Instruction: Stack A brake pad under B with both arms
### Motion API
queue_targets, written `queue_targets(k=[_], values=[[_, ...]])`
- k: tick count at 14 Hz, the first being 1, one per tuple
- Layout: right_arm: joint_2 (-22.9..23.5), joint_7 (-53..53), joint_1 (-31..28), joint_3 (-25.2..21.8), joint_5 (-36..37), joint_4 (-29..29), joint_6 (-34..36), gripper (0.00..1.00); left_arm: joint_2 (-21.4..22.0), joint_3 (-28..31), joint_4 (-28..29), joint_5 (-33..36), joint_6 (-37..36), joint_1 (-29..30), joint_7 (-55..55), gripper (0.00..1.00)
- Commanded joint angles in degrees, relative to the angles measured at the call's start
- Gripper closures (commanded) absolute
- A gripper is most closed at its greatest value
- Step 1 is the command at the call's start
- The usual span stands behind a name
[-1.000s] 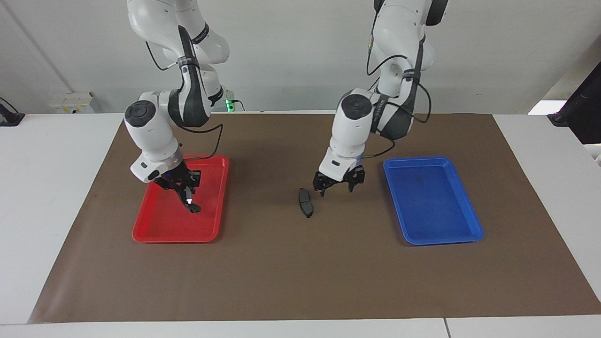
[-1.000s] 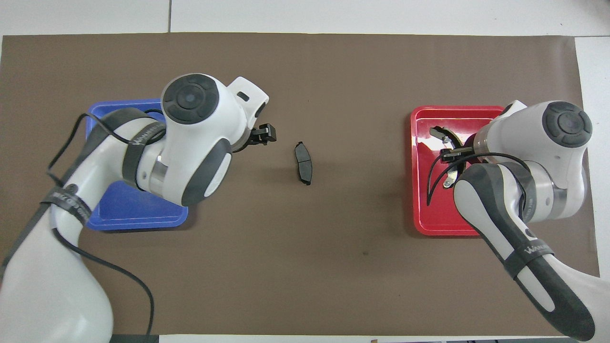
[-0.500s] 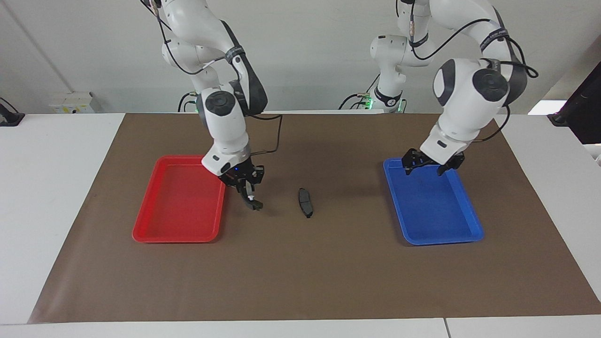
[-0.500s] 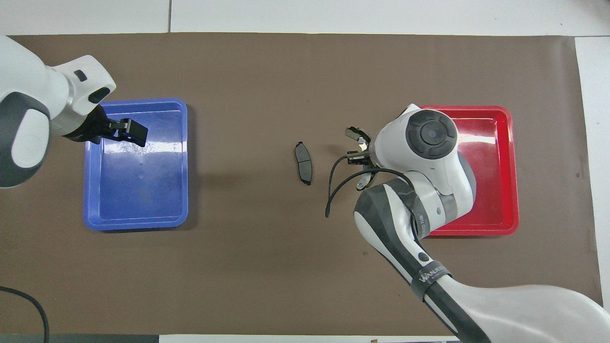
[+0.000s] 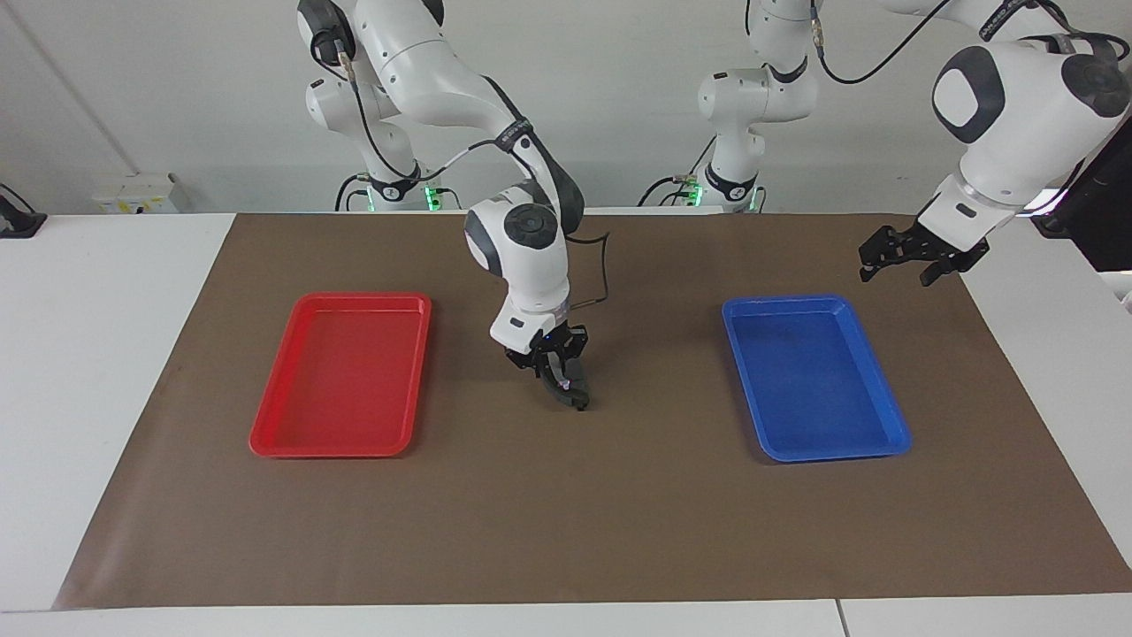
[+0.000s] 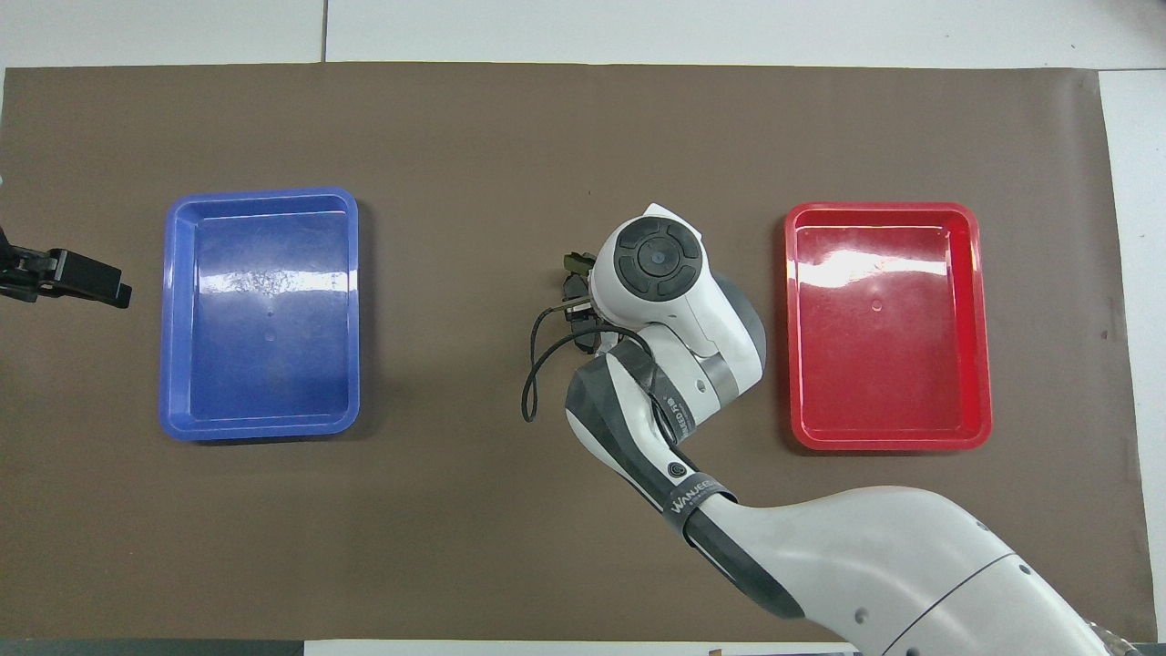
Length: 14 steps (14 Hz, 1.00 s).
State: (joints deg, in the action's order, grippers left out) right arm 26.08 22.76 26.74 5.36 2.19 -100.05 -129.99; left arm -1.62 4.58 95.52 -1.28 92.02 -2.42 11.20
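The bench (image 5: 106, 372) carries a brown mat (image 5: 566, 531), and on it sit a blue tray (image 5: 884, 438) toward the left arm's end and a red tray (image 5: 274, 438) toward the right arm's end; nothing lies in either. Between them, mid-mat, the right arm reaches down, its right gripper (image 5: 555, 367) low over the spot where pad A (image 5: 579, 400) lies. Its fingers are closed on pad B (image 5: 566, 382), the black curved one, which hangs from them edge-down and, as far as I can see, meets or nearly meets A beneath it; whether it already rests there I cannot tell. From overhead the wrist hides almost all of both pads. The left gripper (image 5: 915, 264) hangs in the air over the mat's edge beside the blue tray, fingers spread apart and holding nothing; that arm is still drawing away. By my reckoning the job is near its end: A is placed and B is brought over it. What remains is to set B flat on A, let go and draw clear.
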Motion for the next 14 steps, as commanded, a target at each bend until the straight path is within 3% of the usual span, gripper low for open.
queue_targets(k=[1,4,14], values=[[1.43,-1.31,-0.03,0.08,1.15,1.97,0.09,1.0,-0.23,-0.45,-3.49,1.53,-3.51,0.66,0.58,0.0],[2.31,-1.58,0.24,0.08,1.32,2.05,-0.7,1.0,-0.14,-0.45,-6.13,2.68,-6.22,0.66,0.67,0.0],[2.66,1.41,1.12,0.17,0.44,2.06,-2.55,1.0,0.74,-0.53,-4.82,2.33,-5.53,0.22,0.32,0.0]])
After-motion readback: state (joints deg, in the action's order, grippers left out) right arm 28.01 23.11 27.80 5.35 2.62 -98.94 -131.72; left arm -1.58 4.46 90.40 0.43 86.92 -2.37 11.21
